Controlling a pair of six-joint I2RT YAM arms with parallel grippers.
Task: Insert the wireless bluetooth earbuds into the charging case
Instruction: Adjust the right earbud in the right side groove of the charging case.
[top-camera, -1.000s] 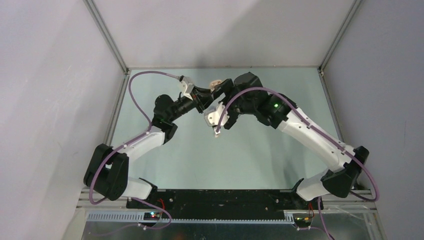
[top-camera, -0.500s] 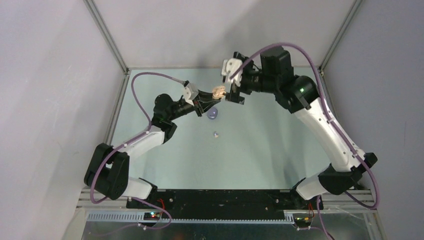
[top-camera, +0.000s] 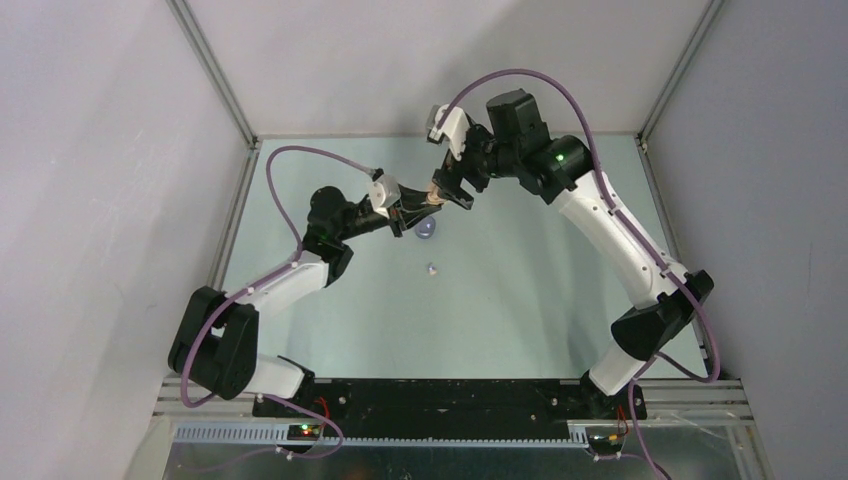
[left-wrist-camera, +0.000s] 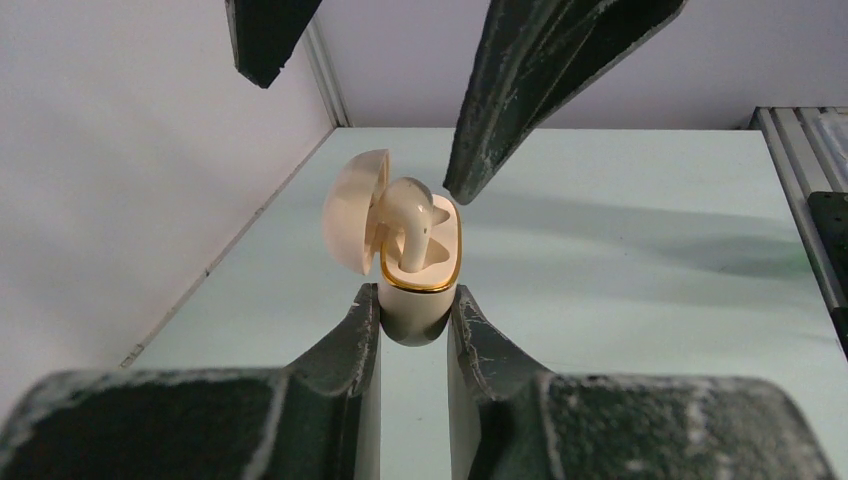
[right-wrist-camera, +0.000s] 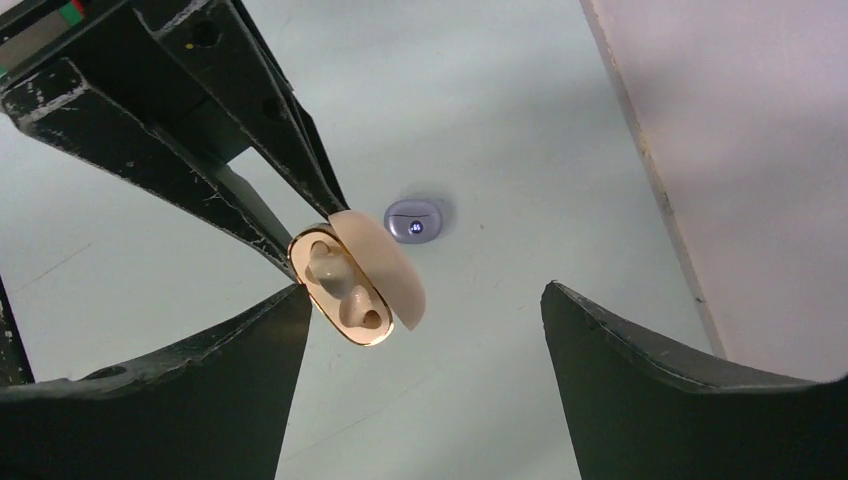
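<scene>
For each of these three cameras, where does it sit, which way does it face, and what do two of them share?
Top external: above and behind the bases, looking down on the table; both arms show.
Left wrist: on the left arm, facing along the left tool, shut on the open cream case; right tool above.
Right wrist: on the right arm, facing down between its open fingers at the purple case.
Shared: both wrist views show the cream case.
</scene>
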